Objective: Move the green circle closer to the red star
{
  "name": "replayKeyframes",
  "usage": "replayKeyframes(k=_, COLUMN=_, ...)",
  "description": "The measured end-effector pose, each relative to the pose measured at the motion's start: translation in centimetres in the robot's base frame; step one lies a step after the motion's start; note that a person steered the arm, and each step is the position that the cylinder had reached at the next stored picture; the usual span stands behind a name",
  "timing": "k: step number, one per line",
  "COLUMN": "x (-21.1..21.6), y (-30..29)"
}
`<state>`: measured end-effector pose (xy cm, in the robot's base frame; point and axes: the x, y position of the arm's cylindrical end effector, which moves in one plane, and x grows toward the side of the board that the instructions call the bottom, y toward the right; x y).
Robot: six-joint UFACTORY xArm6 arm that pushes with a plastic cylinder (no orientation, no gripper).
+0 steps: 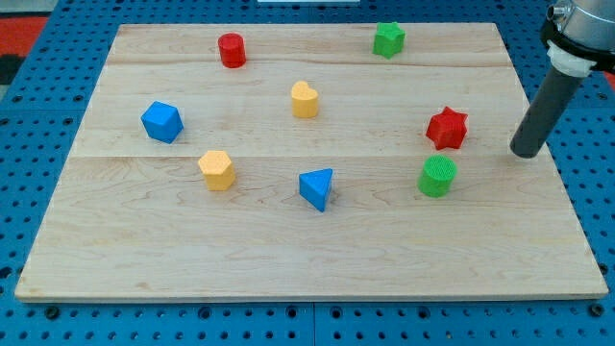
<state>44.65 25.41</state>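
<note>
My tip [526, 153] stands on the wooden board [307, 259] near its edge on the view's right. There is no claw on this arm, so there is nothing wide, narrow or holding: only a straight dark rod [545, 108] that comes down from the view's top right corner, and its lower end touches no block.

The red star [447, 128] is the nearest block to my tip — it lies to the view's left of it and a little higher, with a clear strip of wood between them. The green circle [438, 177] is to the left of my tip and lower, toward the view's bottom. It sits just below the red star, near it but not touching; a narrow gap shows between the two.

All the other blocks are farther to the left of my tip. The blue triangle [316, 188] lies well to the left and slightly lower, about level with the green circle. The yellow block with a heart-like shape [305, 99] is well to the left and higher. The orange-yellow hexagon [217, 170] is farther left again, and the blue cube [161, 122] is the most distant, close to the board's left side. Toward the view's top, the green star [388, 39] is up and to the left of my tip, and the red cylinder [232, 50] is much farther left, near the top edge.

The board rests on a blue perforated table [58, 43].
</note>
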Motion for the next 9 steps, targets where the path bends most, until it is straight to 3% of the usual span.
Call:
replayKeyframes(k=1, x=3.9, y=-0.5)
replayKeyframes(k=2, x=5.5, y=-7.0)
replayKeyframes(k=3, x=4.9, y=-11.8)
replayKeyframes(k=4, x=2.1, y=-13.0)
replayKeyframes(k=7, x=-0.7, y=-21.5)
replayKeyframes(k=9, x=-3.2, y=-18.2)
